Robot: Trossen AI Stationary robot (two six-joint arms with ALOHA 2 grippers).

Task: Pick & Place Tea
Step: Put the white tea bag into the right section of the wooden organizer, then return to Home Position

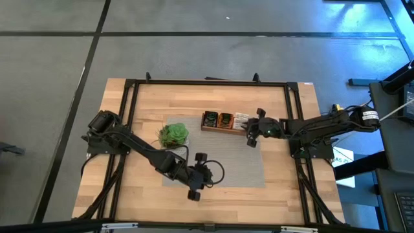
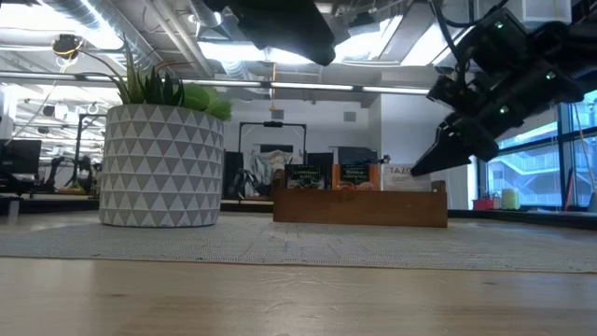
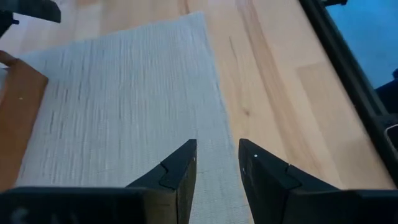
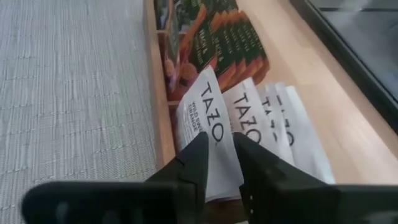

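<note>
Right end effector: over the white-sachet end of the wooden box; fingers straddle the nearest white sachet w/ a narrow gap. Not clamped on it; can't tell if just let go or yet to grip.
Left end effector: moving well above the grey mat, near its edge; fingers apart, nothing btwn them.
Tea location: all in the box, standing on edge in 3 compartments: dark green sachets at far end, orange ones in the middle (low view), white ones nearest the right arm. No loose sachets seen on mat or table.
Handling: prob. very light, thin paper envelopes, soft & bendy, a bit slick; crease easily, neighbours likely lift along.
Grip spot: top edge of one sachet, pinch across the flat faces, mid-width, so it doesn't twist.
Risk: grabbing two at once; white ones packed touching.
Plant: beside the box, well clear of the right arm.
</note>
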